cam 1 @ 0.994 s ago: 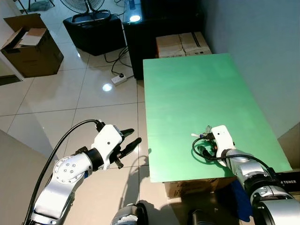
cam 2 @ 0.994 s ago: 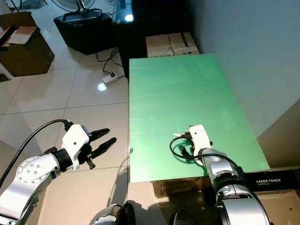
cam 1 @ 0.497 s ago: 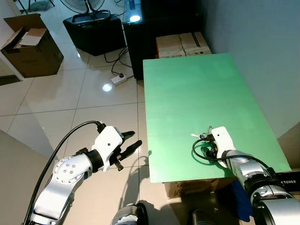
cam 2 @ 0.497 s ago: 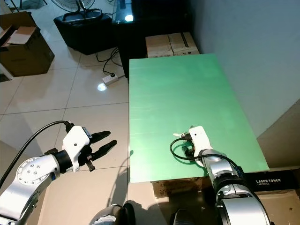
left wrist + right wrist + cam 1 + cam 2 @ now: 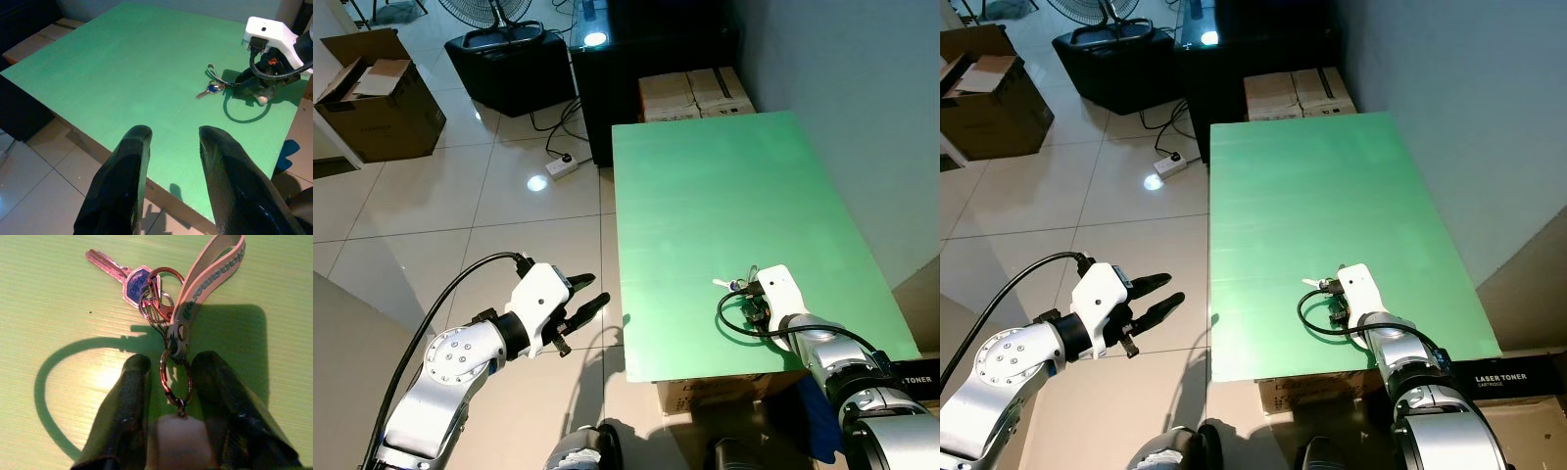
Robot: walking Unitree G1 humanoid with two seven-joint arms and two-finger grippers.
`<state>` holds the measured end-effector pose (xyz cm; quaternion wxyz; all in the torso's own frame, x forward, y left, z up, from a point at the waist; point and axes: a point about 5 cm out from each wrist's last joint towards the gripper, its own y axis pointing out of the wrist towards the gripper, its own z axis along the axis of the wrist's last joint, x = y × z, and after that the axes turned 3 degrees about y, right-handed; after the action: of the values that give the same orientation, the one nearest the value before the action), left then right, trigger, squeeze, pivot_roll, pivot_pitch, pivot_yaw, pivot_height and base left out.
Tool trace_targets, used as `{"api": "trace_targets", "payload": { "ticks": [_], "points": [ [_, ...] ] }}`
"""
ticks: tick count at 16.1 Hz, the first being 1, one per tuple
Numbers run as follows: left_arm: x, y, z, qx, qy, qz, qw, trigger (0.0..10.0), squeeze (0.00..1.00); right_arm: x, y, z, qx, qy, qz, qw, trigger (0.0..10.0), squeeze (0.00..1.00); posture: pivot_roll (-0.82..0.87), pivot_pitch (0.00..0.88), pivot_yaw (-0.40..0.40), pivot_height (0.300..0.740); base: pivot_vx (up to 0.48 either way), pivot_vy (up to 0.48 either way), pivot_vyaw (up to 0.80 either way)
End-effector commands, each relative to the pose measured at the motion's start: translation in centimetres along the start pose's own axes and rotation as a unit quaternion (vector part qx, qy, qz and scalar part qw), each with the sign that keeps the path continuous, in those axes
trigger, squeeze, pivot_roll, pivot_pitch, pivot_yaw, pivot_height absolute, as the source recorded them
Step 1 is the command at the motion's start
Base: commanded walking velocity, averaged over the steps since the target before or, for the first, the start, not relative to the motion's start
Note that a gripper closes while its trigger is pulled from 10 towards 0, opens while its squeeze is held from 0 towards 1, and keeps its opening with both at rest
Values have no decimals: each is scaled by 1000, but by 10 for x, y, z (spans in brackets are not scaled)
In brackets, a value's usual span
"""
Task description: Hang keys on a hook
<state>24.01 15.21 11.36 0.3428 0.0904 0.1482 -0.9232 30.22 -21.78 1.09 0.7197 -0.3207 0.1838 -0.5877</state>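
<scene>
A bunch of keys point(image 5: 736, 285) lies near the front middle of the green table point(image 5: 705, 186). It has a blue-headed key point(image 5: 132, 281), a red clip, a pale strap loop point(image 5: 210, 269) and a ring point(image 5: 175, 377). My right gripper point(image 5: 754, 302) rests low on the table at the front right of the bunch. It is open, with its fingers point(image 5: 134, 391) on either side of the ring and a pale fob between them. My left gripper point(image 5: 593, 287) hovers open over the floor, left of the table, facing the keys point(image 5: 212, 88).
Tiled floor lies left of the table, with an open cardboard box point(image 5: 372, 93), a black fan base point(image 5: 514, 64) and a power strip point(image 5: 563, 164). Cardboard boxes point(image 5: 695, 93) and a dark cabinet point(image 5: 646, 39) stand behind the table. A wall runs along the right.
My right gripper has drawn back slightly toward the table's front edge, and the keys have stayed about where they were. The left gripper has barely moved.
</scene>
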Motion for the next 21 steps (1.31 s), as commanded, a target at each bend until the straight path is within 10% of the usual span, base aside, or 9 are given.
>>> {"api": "trace_targets", "payload": {
  "ticks": [1,11,18,21],
  "points": [
    [0,0,-1,-7,4,-5,1000,10000,0,-4,1,-3,-6,-6,7,1000,0,0,-1,131,127,740,0,0,0],
    [2,1,-1,4,2,23,1000,10000,0,-4,-3,22,96,46,16,994,0,0,-42,121,111,740,0,0,0],
    [-11,11,9,31,2,70,997,10000,0,5,-35,77,262,52,-46,963,0,0,-53,154,109,740,0,0,0],
    [-13,14,4,24,4,98,995,10000,0,-7,-47,61,274,51,-70,958,0,0,-69,137,128,740,0,0,0]
  ]
}}
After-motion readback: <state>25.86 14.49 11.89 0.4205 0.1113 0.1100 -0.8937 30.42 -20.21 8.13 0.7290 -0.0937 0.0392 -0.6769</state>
